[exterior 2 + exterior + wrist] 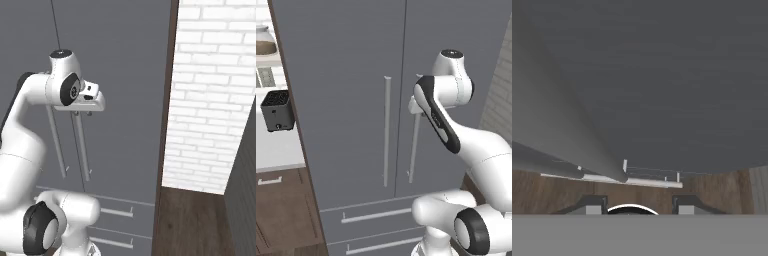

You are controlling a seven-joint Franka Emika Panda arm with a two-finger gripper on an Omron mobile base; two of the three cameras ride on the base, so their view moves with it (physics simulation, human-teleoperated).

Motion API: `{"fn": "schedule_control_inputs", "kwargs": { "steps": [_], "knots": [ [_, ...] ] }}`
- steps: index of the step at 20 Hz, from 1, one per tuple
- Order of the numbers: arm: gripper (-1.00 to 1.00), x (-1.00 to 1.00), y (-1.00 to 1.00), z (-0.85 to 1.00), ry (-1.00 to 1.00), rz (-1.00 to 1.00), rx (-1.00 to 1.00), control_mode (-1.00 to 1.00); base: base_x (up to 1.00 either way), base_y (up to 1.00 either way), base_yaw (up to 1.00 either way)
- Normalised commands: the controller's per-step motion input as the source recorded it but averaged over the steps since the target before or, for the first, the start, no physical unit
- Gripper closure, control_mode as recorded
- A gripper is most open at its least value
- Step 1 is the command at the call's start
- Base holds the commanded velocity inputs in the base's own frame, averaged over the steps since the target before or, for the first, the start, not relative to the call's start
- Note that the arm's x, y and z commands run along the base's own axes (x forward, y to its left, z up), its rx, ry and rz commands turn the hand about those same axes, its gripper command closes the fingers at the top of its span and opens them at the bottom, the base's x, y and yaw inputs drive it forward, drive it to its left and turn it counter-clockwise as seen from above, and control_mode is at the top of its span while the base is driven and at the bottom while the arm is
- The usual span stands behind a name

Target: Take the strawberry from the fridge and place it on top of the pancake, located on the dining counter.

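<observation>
Fridge [351,100] fills left base view, both doors shut. Gripper [89,113] at right door handle [414,150], top end, about 1 o'clock from picture centre. Finger spread wide. Toaster [278,110] at 9 o'clock.

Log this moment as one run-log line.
stage: opening fridge | doors: shut | gripper: at right door handle, fingers open | strawberry: not yet reached
</observation>
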Motion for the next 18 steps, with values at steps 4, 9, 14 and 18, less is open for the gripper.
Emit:
{"fn": "schedule_control_inputs", "kwargs": {
  "steps": [4,9,14,18],
  "knots": [
    [-1.0,0.0,0.0,0.0,0.0,0.0,0.0,1.0,-0.06,0.0,0.0],
    [-1.0,0.0,0.0,0.0,0.0,0.0,0.0,1.0,-0.64,0.16,0.0],
    [-1.0,0.0,0.0,0.0,0.0,0.0,0.0,1.0,-0.15,0.54,0.0],
    [-1.0,0.0,0.0,0.0,0.0,0.0,0.0,1.0,0.04,0.13,0.0]
  ]
}}
